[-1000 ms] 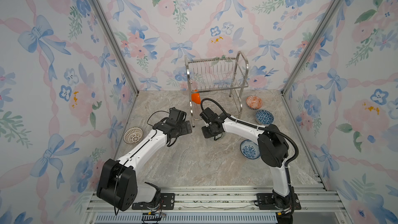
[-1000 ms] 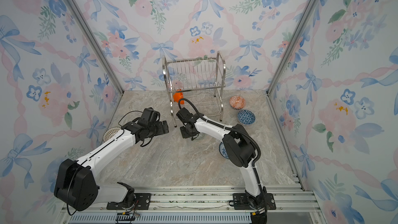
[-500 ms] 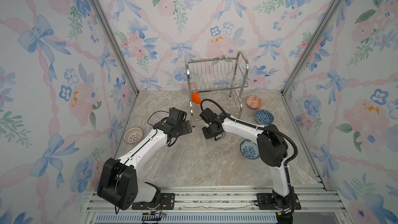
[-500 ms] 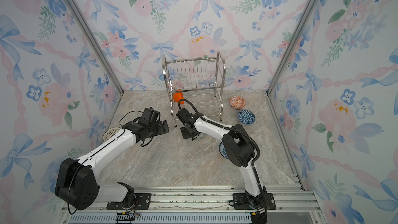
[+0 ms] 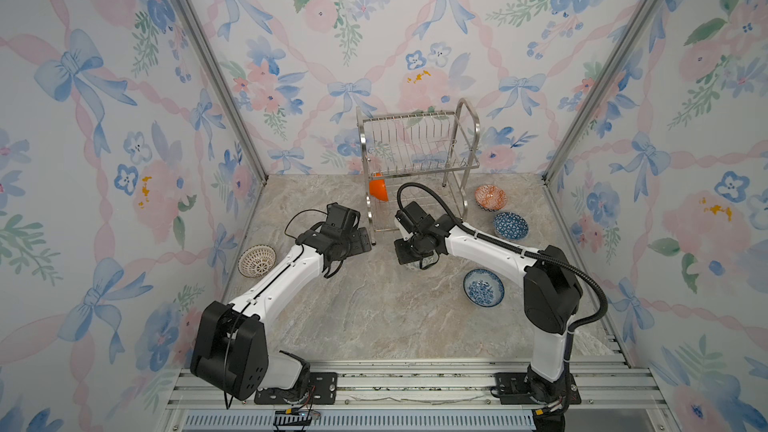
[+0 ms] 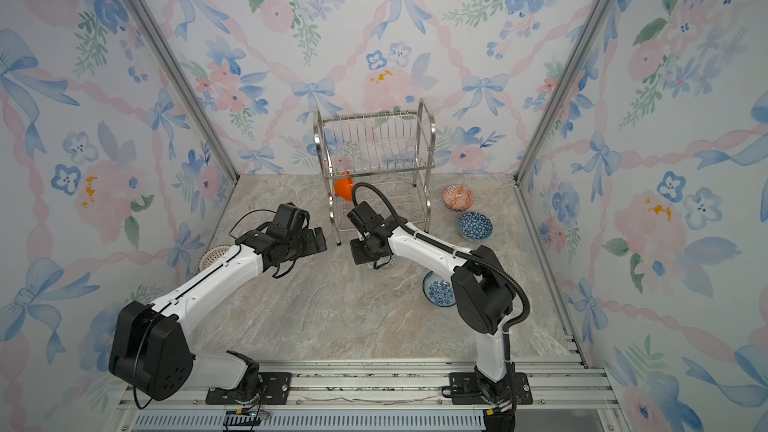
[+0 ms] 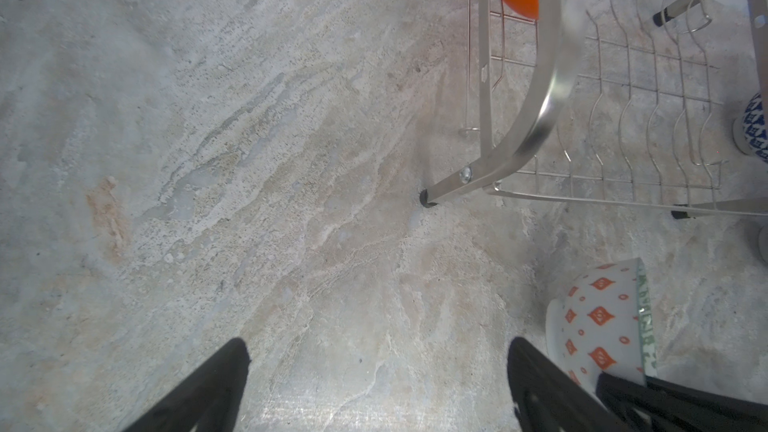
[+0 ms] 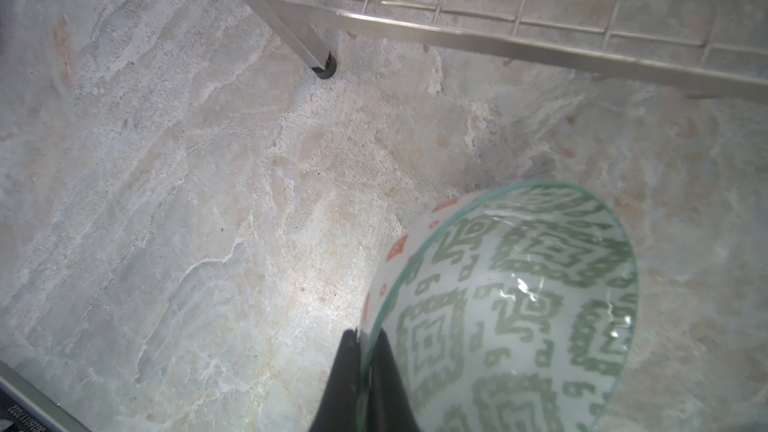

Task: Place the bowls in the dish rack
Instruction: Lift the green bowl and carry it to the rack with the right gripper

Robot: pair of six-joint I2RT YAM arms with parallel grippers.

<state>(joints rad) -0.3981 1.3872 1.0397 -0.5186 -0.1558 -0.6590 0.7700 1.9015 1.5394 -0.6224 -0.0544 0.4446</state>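
Note:
My right gripper [image 8: 365, 336] is shut on the rim of the green-white geometric bowl [image 8: 519, 305], one finger inside and one outside. The bowl sits low over the counter just in front of the dish rack [image 5: 415, 160]; in both top views the wrist hides most of it. A plain orange bowl [image 5: 379, 191] stands on edge at the left end of the rack's lower tier. My left gripper [image 7: 376, 367] is open and holds nothing, beside the rack's front left foot [image 7: 426, 197], with the held bowl [image 7: 598, 326] close to one finger.
On the counter right of the rack lie an orange-red patterned bowl [image 5: 491, 196], a dark-blue triangle bowl [image 5: 510, 225] and a blue floral bowl [image 5: 483, 288]. A white lattice bowl [image 5: 257, 260] sits by the left wall. Flowered walls enclose the counter.
The right gripper's jaws have closed onto the rim of the green-white bowl. The right arm has risen a little; the left arm has barely shifted.

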